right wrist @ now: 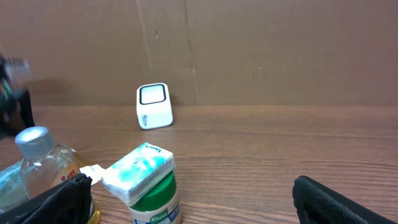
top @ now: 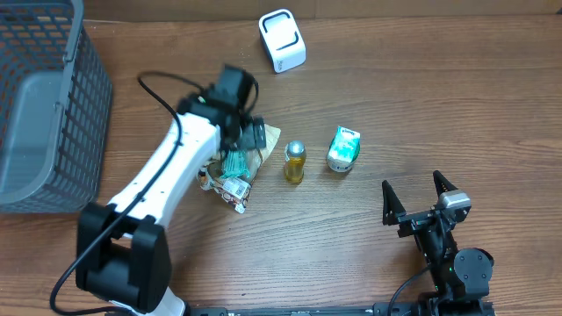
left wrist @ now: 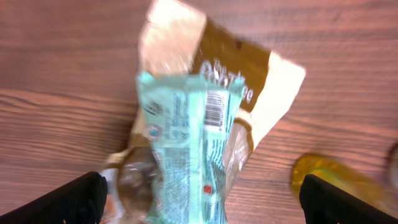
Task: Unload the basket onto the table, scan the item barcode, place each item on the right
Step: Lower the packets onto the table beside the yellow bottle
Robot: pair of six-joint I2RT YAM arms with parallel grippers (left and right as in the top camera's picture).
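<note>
Hovering low over a small heap of packets at mid-table, left gripper [left wrist: 202,190] has its jaws spread wide and grasps nothing; each finger stands clear of the heap on either side. Likely reason: the heap is where the item to scan lies, and the spread jaws straddle it ready for a pick.

Teal packet [left wrist: 186,155] lies on top of the heap, long axis running near to far. It rests on a brown-and-cream pouch [left wrist: 249,68] that pokes out at the far and right sides. Barcode [left wrist: 214,109] sits at the packet's far right corner, face up, black bars on a white patch, a little blurred. The film looks thin and glossy, printed with small text, so it should crumple under a pinch.

Barcode scanner [top: 282,39], a white block, stands far off from the heap, well apart. Judgement: the packet must be lifted and carried to it, barcode turned toward its window.

Bottle [top: 294,162] of yellow liquid stands just right of the heap; further right is a green-lidded tub [right wrist: 152,199] with a pale packet on top.

Right gripper [top: 420,195] waits at the near right, jaws apart and empty, out of the way.

Wire basket [top: 53,53] sits at the far left.
</note>
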